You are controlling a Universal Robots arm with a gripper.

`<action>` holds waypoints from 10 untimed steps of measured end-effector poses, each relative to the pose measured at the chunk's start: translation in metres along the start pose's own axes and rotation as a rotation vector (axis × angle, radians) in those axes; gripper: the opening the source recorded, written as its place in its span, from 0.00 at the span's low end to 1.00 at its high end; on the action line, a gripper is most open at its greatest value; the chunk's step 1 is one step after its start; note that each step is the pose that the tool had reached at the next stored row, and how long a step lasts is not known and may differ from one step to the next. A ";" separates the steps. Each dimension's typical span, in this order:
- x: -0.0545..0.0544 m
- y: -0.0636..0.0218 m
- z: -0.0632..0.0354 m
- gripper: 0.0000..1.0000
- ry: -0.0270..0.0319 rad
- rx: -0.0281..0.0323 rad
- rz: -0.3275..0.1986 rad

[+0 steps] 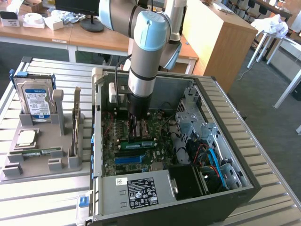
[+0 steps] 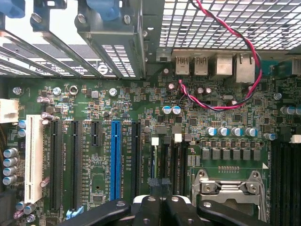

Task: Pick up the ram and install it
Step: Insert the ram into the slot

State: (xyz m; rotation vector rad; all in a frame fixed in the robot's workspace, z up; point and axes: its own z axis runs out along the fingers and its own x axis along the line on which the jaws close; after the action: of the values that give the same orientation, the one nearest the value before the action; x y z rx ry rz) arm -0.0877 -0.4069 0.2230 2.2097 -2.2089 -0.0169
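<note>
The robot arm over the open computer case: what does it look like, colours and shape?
The arm is built of round silver-grey metal tubes joined by thick joints with pale blue caps, the nearest cap a smooth blue disc. Below the last silver segment sits a black cylindrical wrist part. The gripper is black, with angular linkage bars fastened by small silver screws. A thin dark cable runs beside the arm.

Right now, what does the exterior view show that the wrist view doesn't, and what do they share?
Exterior view alone: the hard drive upright in the grey holder on the exterior view's left, the power supply label, and the arm reaching down into the open computer case, with the ram under the tool.
Wrist view alone: the twisted red-and-black wire, the white slot, the processor socket.
Both: the motherboard and its blue slot.
</note>
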 end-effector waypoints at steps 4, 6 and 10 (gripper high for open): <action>0.000 0.0000 0.0000 0.10 -0.0001 0.0001 0.000; 0.000 -0.0001 0.0001 0.10 -0.0001 0.0001 0.000; 0.000 0.0000 0.0005 0.10 0.0002 0.0000 0.000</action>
State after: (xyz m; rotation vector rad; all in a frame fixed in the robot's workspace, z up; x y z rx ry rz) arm -0.0877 -0.4070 0.2225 2.2096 -2.2088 -0.0168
